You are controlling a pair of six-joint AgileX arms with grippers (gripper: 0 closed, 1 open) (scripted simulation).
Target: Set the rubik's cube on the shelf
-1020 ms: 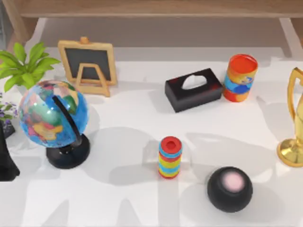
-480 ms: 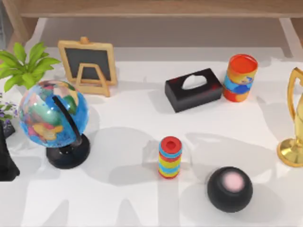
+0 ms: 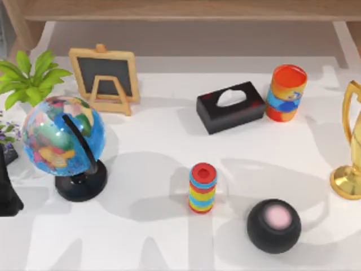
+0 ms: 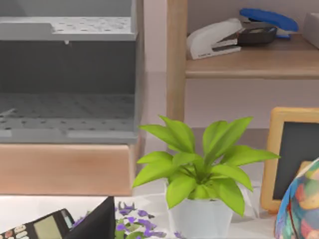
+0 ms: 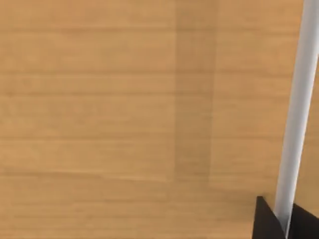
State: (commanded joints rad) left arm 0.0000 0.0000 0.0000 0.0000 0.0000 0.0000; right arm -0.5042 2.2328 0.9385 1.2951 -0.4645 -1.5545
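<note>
Shelf (image 3: 186, 10): long light-wood plank across the far edge of the top view, upright post (image 3: 20, 28) at its left end; in the left wrist view, carrying a white stapler (image 4: 214, 37).
Rubik's cube: whereabouts cannot be told.
Right end effector (image 5: 286, 224): dark tips close against pale wood grain, a white strip beside them; opening and any load cannot be told.
Left end effector: state cannot be told.
Worktop (image 3: 158, 141), left side: leafy plant (image 3: 28, 79), globe (image 3: 62, 135), chalkboard easel (image 3: 104, 79).
Worktop, middle: black tissue box (image 3: 231, 106), striped cylinder stack (image 3: 202, 188) upright, well apart.
Worktop, right side: coloured can (image 3: 286, 92), black sphere (image 3: 273, 224), gold trophy (image 3: 352, 152).
</note>
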